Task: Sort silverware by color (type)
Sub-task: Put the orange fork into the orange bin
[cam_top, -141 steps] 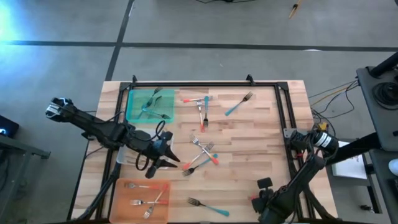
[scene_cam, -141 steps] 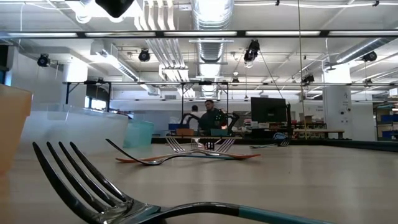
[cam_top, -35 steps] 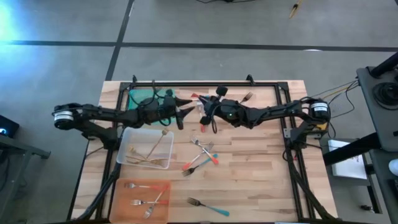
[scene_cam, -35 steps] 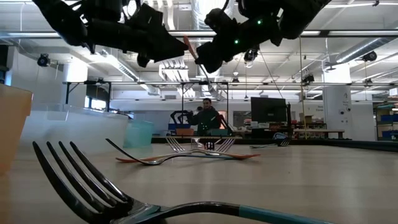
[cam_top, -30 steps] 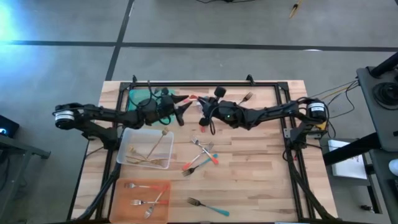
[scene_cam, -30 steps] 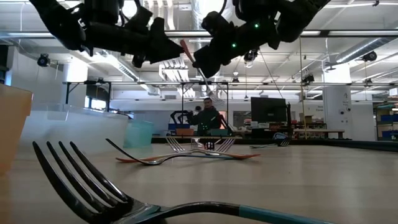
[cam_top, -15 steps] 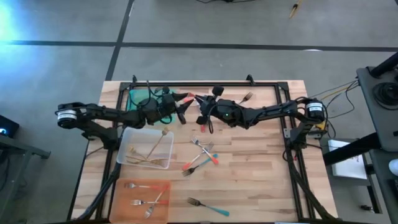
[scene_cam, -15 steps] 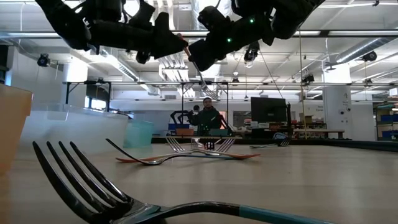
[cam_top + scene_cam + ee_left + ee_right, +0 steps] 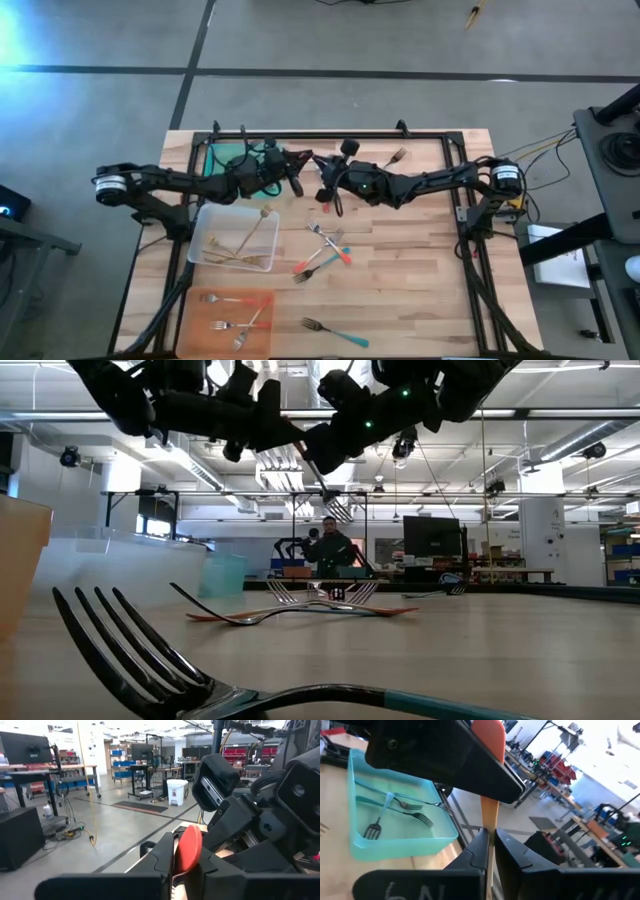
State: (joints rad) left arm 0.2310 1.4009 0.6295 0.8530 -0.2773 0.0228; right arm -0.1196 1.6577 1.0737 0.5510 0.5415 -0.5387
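Above the worktop (image 9: 420,250) we are mid-handover: both arms meet over the far edge beside the green tray (image 9: 215,160). The right tool (image 9: 318,173) grips the red-handled fork (image 9: 490,810); the left tool (image 9: 297,163) is clamped on its handle end. We should release the right one only once that grip looks firm.

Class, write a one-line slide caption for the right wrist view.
Both grippers shut on one red-handled fork, mid-handover beside the green tray.
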